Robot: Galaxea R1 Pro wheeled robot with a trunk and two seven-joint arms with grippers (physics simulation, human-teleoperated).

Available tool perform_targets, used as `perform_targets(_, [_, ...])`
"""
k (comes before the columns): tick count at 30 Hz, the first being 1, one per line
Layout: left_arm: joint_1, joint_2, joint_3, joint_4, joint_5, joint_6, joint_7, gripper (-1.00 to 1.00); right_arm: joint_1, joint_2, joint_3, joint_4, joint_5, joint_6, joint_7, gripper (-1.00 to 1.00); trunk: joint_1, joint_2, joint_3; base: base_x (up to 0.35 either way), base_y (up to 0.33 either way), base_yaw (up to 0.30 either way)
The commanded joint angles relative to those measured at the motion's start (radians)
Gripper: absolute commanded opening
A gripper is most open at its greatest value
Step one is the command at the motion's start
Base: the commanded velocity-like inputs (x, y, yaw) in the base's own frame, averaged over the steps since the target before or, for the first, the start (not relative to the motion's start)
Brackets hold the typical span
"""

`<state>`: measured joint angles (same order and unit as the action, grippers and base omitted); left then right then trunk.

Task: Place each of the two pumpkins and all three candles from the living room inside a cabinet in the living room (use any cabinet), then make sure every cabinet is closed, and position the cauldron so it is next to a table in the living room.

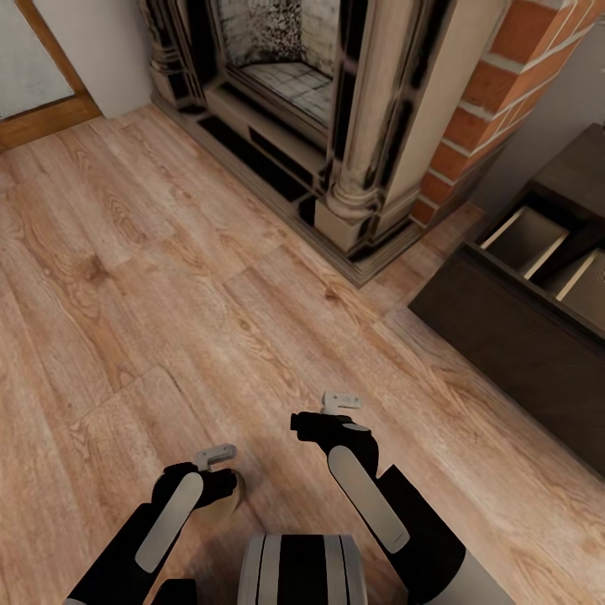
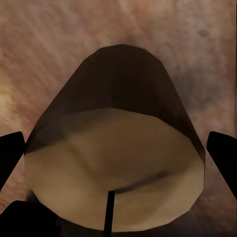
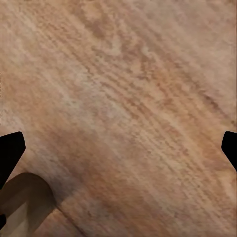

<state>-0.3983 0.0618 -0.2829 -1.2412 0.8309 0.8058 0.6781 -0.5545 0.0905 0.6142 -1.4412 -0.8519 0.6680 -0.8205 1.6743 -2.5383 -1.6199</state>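
Wood-plank floor point(image 1: 151, 277) spreads under both arms. Left fingers point(image 2: 12, 153) sit either side of a candle point(image 2: 116, 148), seemingly pinching it, carried low for the trip to storage. Right gripper point(image 1: 323, 413) hangs spread wide and empty, free for drawer work. At two o'clock the cabinet point(image 1: 504, 336) stands with drawers pulled out, pale insides showing, likely the candle's destination. At twelve o'clock sits a fireplace point(image 1: 336, 126).

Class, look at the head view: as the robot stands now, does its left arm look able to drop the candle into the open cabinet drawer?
Probably not yet. The left gripper holds the candle low over the floor, while the open drawer of the cabinet lies well off to the right, beyond the right gripper.
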Motion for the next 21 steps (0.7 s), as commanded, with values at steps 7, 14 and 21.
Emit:
perform_targets(7, [-0.001,0.001,-0.002,-0.001,0.011,0.001,0.011,-1.00,-0.001,0.000,0.001,0.001,-0.008,0.002,-0.009,1.00,-0.003,0.001,0.027,0.000,0.000,0.000])
perform_targets(14, [-0.001,0.001,0.000,-0.009,0.010,0.001,0.011,-1.00,-0.001,0.000,-0.003,0.002,-0.010,0.009,-0.010,1.00,-0.006,0.003,0.054,0.000,0.000,0.000])
perform_targets(21, [-0.001,0.002,0.003,-0.015,0.009,0.003,0.008,-1.00,-0.001,-0.002,-0.008,0.014,-0.025,0.011,-0.005,1.00,-0.010,0.005,0.081,0.000,0.000,0.000])
